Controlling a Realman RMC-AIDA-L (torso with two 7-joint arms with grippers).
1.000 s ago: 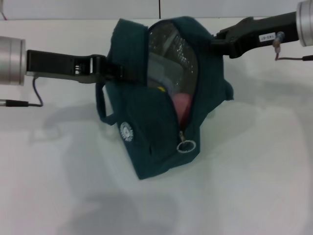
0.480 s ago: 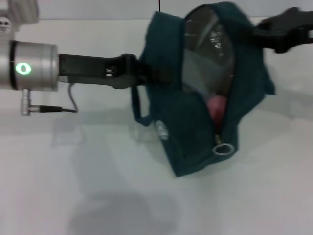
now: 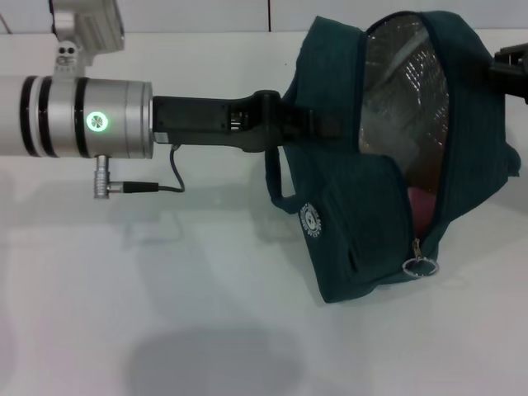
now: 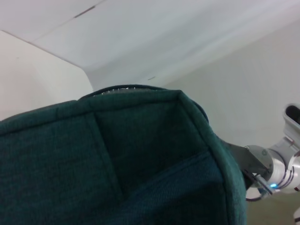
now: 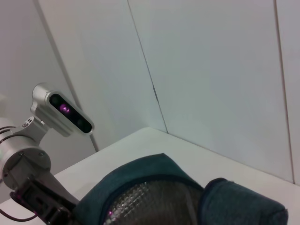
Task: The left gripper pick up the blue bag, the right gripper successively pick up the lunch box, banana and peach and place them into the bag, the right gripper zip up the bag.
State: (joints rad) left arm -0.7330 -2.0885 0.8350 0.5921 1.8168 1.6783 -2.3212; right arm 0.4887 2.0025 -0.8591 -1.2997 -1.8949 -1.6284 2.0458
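The blue bag [image 3: 388, 165] hangs tilted above the white table [image 3: 165, 313], its mouth unzipped and the silver foil lining [image 3: 408, 91] showing. My left gripper [image 3: 320, 127] reaches in from the left and is shut on the bag's left side by a handle. The pink peach [image 3: 421, 206] shows low inside the opening, above the ring-pull zipper [image 3: 420, 266]. The lunch box and banana are hidden. My right gripper [image 3: 511, 73] is a black shape at the frame's right edge, against the bag's upper right. The bag's fabric [image 4: 117, 164] fills much of the lower left wrist view; its top [image 5: 154, 197] shows in the right wrist view.
The left arm's silver wrist [image 3: 91, 120] with a green light and its camera [image 3: 87, 29] span the left of the head view. A pale wall [image 5: 211, 70] stands behind the table. The bag casts a shadow [image 3: 214, 359] on the bare tabletop in front.
The left arm has carried the bag steadily to the right. The right gripper has shifted right with it, almost out of the head view. The banana's yellow tip seen earlier no longer shows.
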